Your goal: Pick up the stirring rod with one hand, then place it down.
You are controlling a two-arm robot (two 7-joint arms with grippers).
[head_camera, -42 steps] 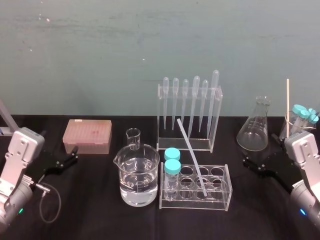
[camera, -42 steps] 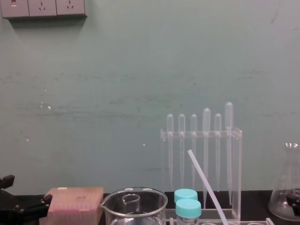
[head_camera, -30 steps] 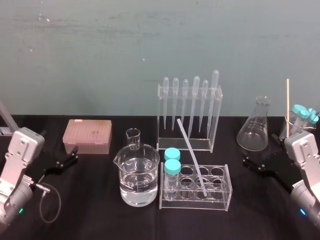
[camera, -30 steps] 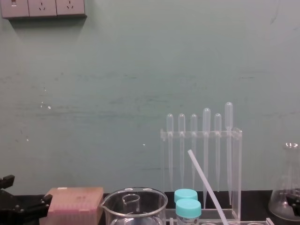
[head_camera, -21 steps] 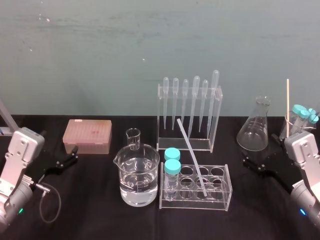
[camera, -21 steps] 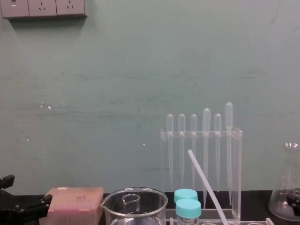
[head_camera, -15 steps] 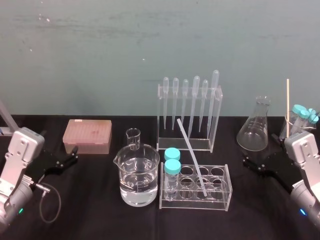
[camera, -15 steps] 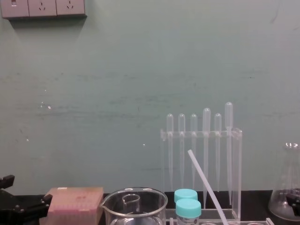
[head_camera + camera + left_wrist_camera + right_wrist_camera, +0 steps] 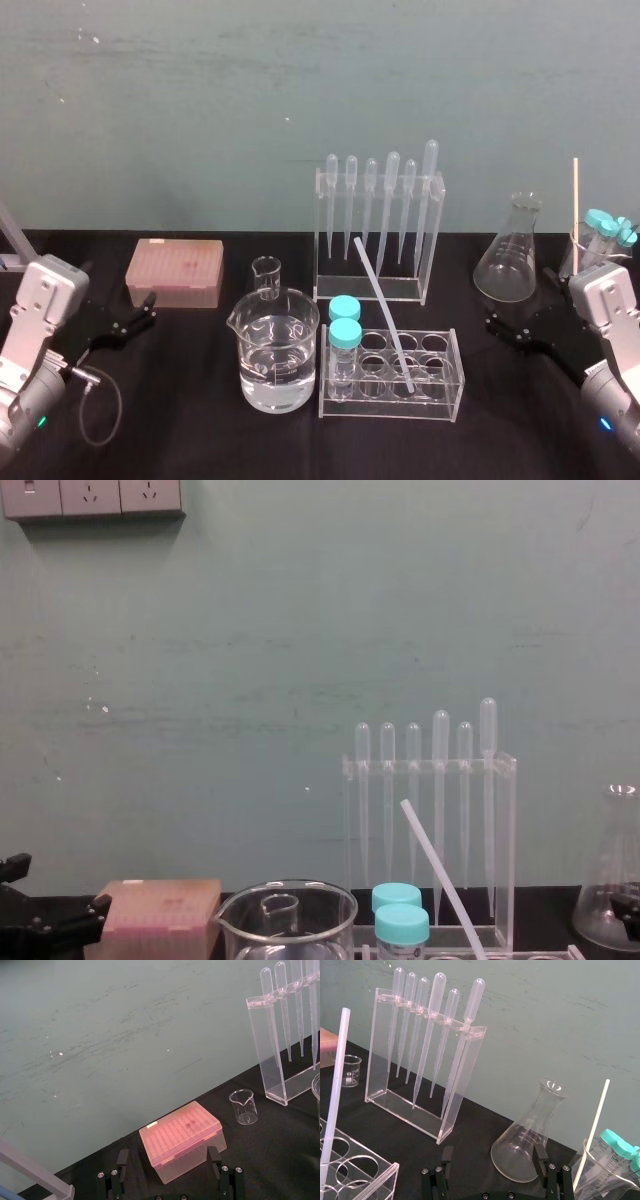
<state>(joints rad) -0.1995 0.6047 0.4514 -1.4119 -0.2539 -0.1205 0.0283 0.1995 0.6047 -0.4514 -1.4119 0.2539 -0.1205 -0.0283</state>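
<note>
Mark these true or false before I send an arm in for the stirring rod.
1. The stirring rod leans in the clear tube rack, its lower end in a hole. True.
2. The right tool is shut on the rod. False: it is open and apart from the rod, at the table's right by the conical flask.
3. Two blue-capped tubes stand at the rack's left end. True.
4. The large beaker is empty. False: it holds clear liquid.
5. The left tool is open beside the pink box. True.
</note>
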